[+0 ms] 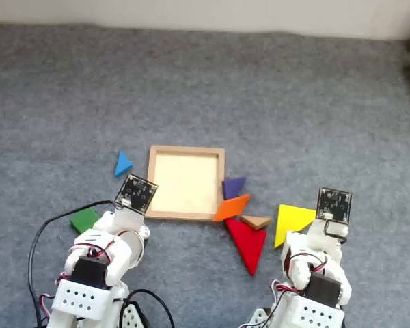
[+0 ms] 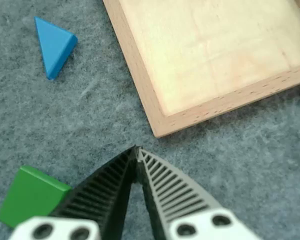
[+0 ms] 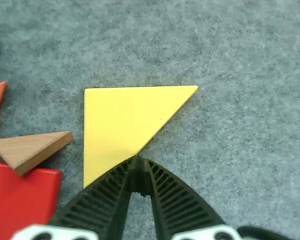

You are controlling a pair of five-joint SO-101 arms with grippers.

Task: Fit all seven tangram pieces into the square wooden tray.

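Note:
The square wooden tray [image 1: 152, 179] lies mid-table with nothing in it; its corner [image 2: 160, 125] is just ahead of my shut left gripper [image 2: 136, 150]. A blue triangle [image 1: 123, 163] [image 2: 54, 45] lies left of the tray, and a green square [image 1: 85, 220] [image 2: 30, 196] sits beside the left arm. Right of the tray lie a purple piece [image 1: 234, 186], an orange parallelogram [image 1: 231, 207], a small wooden triangle [image 1: 256, 221] [image 3: 30, 148], a large red triangle [image 1: 247, 242] [image 3: 20, 200] and a yellow triangle [image 1: 291, 220] [image 3: 125, 122]. My right gripper [image 3: 136, 161] is shut, its tip over the yellow triangle's edge.
Everything rests on a grey carpet-like surface [image 1: 212, 89]. A black cable [image 1: 41, 239] loops beside the left arm's base. Open carpet stretches beyond the tray toward the far edge.

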